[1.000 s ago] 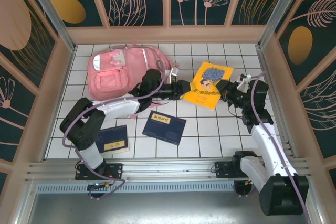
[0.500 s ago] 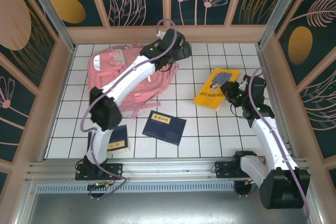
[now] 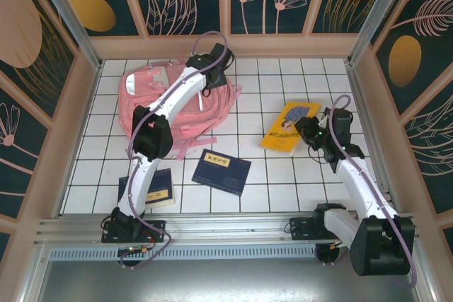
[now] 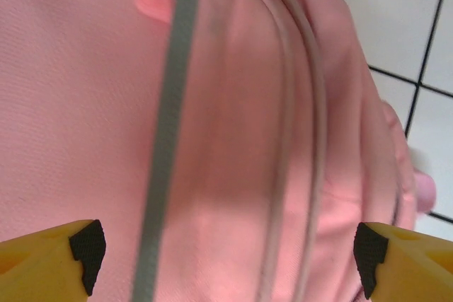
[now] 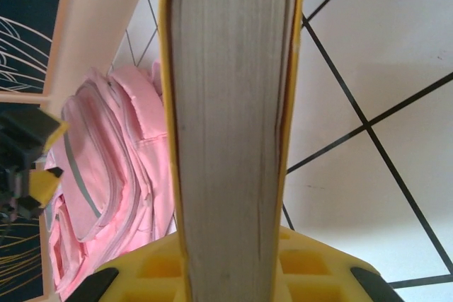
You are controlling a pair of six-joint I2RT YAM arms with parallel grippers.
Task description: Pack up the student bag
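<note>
Pink student bag (image 3: 145, 107) lies beneath outstretched left gripper (image 4: 226, 254).

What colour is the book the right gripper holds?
Yellow cover with a bluish picture. The thick yellow book shows best in the top external view.

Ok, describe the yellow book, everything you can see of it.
The yellow book is closed and fairly thick: yellow covers, a blue-haired figure and dark lettering on the front, pale pages between. It sits tilted over the white tiles, right of the student bag and apart from it. The right claw is shut on its right edge; whether a corner touches the tiles is unclear.
</note>
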